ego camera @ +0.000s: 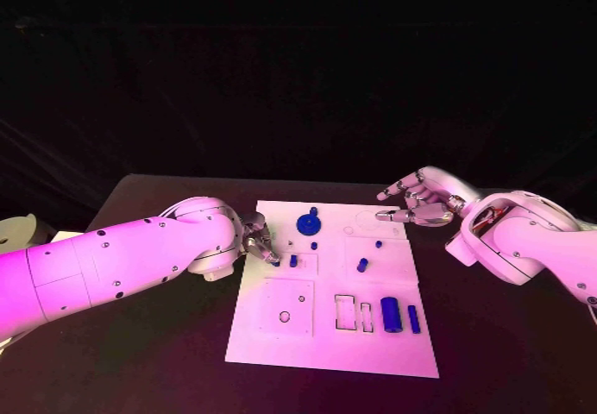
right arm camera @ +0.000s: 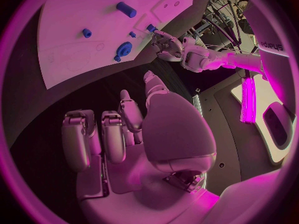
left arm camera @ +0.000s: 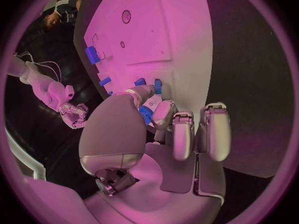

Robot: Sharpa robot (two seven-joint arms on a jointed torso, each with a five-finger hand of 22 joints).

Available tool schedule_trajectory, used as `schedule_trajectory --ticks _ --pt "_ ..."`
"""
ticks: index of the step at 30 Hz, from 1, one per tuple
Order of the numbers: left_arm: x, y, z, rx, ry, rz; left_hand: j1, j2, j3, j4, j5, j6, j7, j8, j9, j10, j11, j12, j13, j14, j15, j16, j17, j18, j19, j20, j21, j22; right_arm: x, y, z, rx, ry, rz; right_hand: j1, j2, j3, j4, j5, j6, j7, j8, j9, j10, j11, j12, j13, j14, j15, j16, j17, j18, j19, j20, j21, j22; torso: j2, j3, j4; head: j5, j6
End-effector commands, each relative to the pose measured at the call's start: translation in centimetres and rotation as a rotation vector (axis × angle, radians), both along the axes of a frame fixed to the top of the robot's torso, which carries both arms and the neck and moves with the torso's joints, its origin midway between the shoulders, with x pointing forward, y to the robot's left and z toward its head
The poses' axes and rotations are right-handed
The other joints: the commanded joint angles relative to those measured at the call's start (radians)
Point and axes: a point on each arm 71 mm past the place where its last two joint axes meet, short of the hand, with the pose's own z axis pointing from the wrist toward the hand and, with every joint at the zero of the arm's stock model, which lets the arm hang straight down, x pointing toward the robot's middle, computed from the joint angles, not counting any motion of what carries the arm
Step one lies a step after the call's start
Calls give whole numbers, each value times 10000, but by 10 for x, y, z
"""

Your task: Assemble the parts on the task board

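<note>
The white task board [ego camera: 326, 345] lies in the middle of the black table. On it are a round blue part [ego camera: 307, 225], small blue parts [ego camera: 362, 265], a blue cylinder [ego camera: 391, 314] and a blue bar [ego camera: 413, 319]. My left hand [ego camera: 259, 241] is at the board's left edge; in the left wrist view its thumb and a finger pinch a small blue part [left arm camera: 146, 116]. Another small blue part [ego camera: 293, 260] lies just beside its fingertips. My right hand [ego camera: 417, 203] hovers at the board's far right corner with fingers apart and nothing in them.
The board has a raised square plate [ego camera: 289, 306] and rectangular slots [ego camera: 346, 312] near its front. A pale object [ego camera: 17, 231] sits off the table's left side. Black table surface runs on both sides of the board.
</note>
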Motion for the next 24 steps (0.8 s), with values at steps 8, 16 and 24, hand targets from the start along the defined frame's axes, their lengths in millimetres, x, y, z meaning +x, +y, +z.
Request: schedule_trajectory --ticks 8,16,24 --pt "-1 -4 -5 114 359 -205 -135 23 1361 -1407 110 101 -118 18 -35 108 16 -14 -8 1033 -54 31 2630 -104 783 -54 56 1917 -1 2 -1 -49 58 178 -31 107 -58 13 29 41 -19 27 10 -80 5 -12 196 971 21 -68 2349 99 534 23 -40 1624 5 7 -7 19 -32" --pt "2 -6 -6 -19 446 -116 -834 101 247 -991 65 462 -374 -212 -236 256 -145 -13 3 1033 -182 31 2630 -134 821 -115 160 2036 -1 2 -1 -35 30 152 -31 107 -58 13 29 41 -19 27 10 -80 5 -12 196 971 21 -68 2349 99 534 23 -40 1624 -3 7 1 41 -13" --pt "4 -8 -7 62 575 -165 -941 147 -152 -889 66 621 -389 -350 -340 278 -172 -18 18 1033 -198 31 2630 -146 836 -146 200 2081 0 3 0 -13 7 169 -13 132 -121 24 76 45 -20 26 10 -78 3 1 193 970 19 -72 2345 101 531 20 -46 1618 1 6 -8 34 -17"
